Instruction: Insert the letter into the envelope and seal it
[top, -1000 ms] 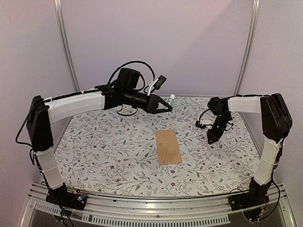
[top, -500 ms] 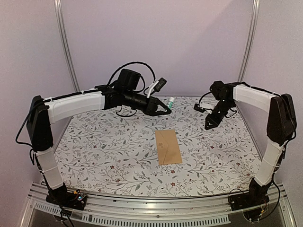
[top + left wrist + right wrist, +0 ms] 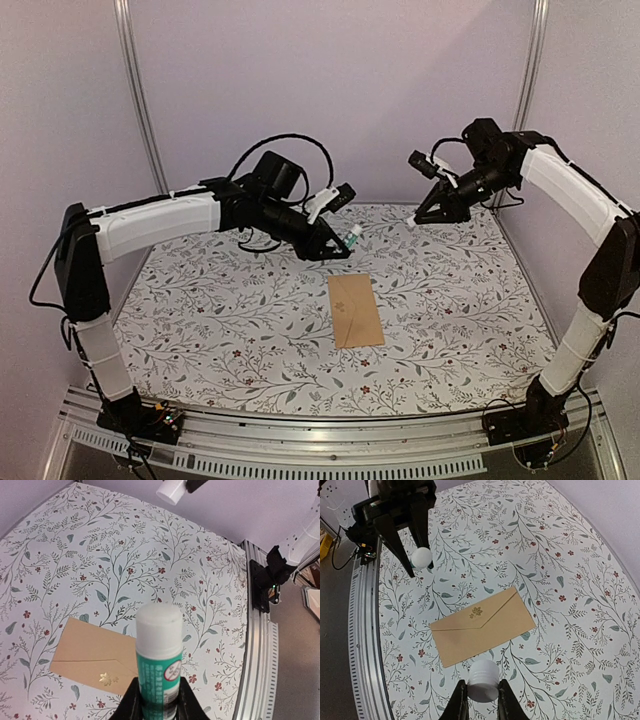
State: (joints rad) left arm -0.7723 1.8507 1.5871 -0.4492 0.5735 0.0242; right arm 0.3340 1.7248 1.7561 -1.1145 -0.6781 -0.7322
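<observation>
The tan envelope [image 3: 355, 311] lies flat on the floral table with its pointed flap down; it also shows in the left wrist view [image 3: 90, 655] and the right wrist view [image 3: 482, 627]. The cream letter is not in view. My left gripper [image 3: 343, 245] is shut on a green and white glue stick [image 3: 159, 655] and holds it in the air behind the envelope's far end. My right gripper [image 3: 419, 216] is shut on a small white cap [image 3: 484, 680], high above the table's back right. The cap also shows in the left wrist view [image 3: 172, 489].
A floral cloth [image 3: 220, 320] covers the table. A metal rail [image 3: 330, 450] runs along the near edge. Two upright metal posts [image 3: 140, 110] stand at the back corners against purple walls.
My right arm has risen and swung back and to the left, carrying the cap up from near the table. My left gripper has tipped downward with the glue stick.
</observation>
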